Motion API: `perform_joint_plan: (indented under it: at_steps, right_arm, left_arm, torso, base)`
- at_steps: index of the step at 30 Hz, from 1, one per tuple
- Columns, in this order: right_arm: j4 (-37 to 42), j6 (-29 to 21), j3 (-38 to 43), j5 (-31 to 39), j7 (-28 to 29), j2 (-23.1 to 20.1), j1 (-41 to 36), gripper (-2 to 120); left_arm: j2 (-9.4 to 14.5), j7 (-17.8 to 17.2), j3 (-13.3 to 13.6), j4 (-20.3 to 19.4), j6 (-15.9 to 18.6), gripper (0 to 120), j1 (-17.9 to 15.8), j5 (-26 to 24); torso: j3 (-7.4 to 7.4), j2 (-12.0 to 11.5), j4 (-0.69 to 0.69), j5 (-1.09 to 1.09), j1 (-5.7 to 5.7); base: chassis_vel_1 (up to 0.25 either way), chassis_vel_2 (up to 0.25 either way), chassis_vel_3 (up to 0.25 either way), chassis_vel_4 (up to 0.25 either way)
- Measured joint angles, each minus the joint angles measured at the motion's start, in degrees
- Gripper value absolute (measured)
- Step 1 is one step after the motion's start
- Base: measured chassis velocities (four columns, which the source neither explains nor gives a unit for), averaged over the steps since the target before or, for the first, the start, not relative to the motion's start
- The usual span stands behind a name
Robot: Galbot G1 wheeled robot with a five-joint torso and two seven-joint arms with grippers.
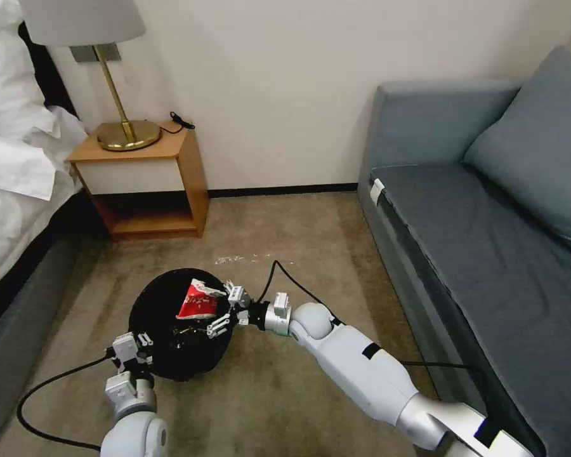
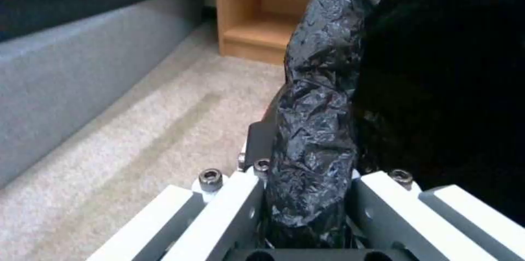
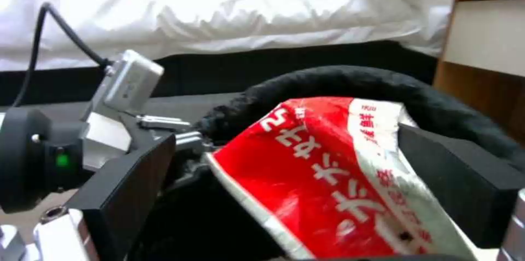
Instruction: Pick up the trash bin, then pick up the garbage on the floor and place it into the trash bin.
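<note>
- The left gripper [image 1: 143,349] is clamped on the rim of the trash bin [image 1: 165,317], at the side of the bin nearest the robot; in the left wrist view the crinkly black bag of the bin's rim [image 2: 314,129] runs straight between its white fingers [image 2: 229,207], which press on it from both sides
- The bin hangs from that grip, tilted, its dark opening facing up and toward the right gripper, with the beige carpet [image 1: 285,235] beneath
- The right gripper [image 1: 225,311] sits at the opposite edge of the bin, its tips reaching over the rim into the opening
- Its jaws stand spread apart; in the right wrist view the two black pads [image 3: 123,183] are on either side of the red-white wrapper [image 3: 328,179], one well clear of it, so the wrapper looks let go rather than pinched
- The red-white wrapper [image 1: 198,300] is still between the right gripper's open fingers, over the bin's mouth
- Beyond the bin from the grippers stand a wooden nightstand [image 1: 152,184] with a brass lamp [image 1: 127,130]; a grey sofa [image 1: 488,241] runs along the right arm's outer side
</note>
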Motion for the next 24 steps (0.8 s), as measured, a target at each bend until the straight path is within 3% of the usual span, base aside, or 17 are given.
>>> perform_joint_plan:
  at_steps: [10,24]
  right_arm:
    - [-1.6,-2.7,-4.8,0.0,-2.3,-1.3,4.5,100]
    - [-3.2,-4.4,-3.9,-5.0,-7.8,-2.5,8.8,100]
  left_arm:
    - [0.7,0.0,0.3,-1.2,2.5,3,-0.6,-2.9]
    - [1.8,-0.8,-0.5,-1.5,4.1,3,-1.0,-4.6]
  torso:
    - [0.0,0.0,0.0,-0.01,0.0]
    - [0.0,0.0,0.01,0.0,0.0]
  base:
    - [0.0,0.0,0.0,0.0]
    - [0.0,0.0,0.0,0.0]
